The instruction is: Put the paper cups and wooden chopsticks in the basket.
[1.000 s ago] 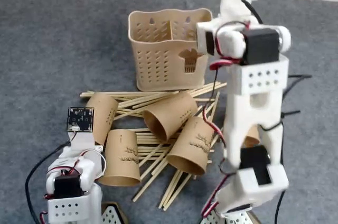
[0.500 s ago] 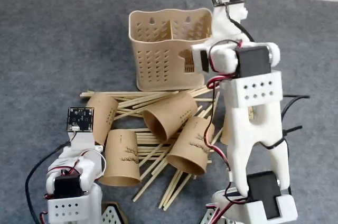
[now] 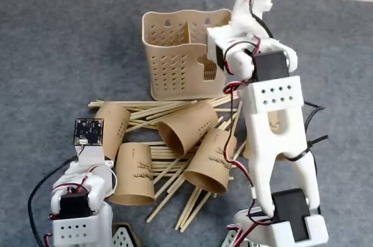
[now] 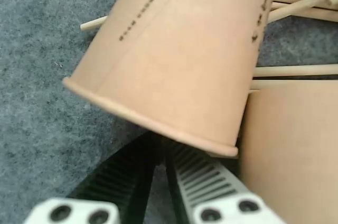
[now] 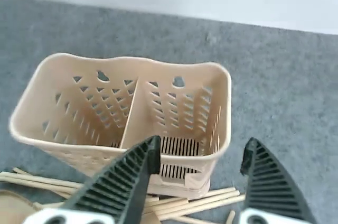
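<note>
The right arm has stretched out, so the right gripper (image 5: 202, 147) now hangs over the basket (image 3: 175, 78), above its right half. Its jaws are wide apart and hold nothing. The basket looks bare inside. The paper cups (image 3: 183, 126) and wooden chopsticks (image 3: 192, 203) lie in a heap on the grey mat (image 3: 58, 43), just in front of the basket. The left gripper (image 4: 160, 145) has not moved. It is squeezed closed and empty, with its tip at the rim of the nearest cup (image 4: 179, 60). I think nothing is put away yet.
</note>
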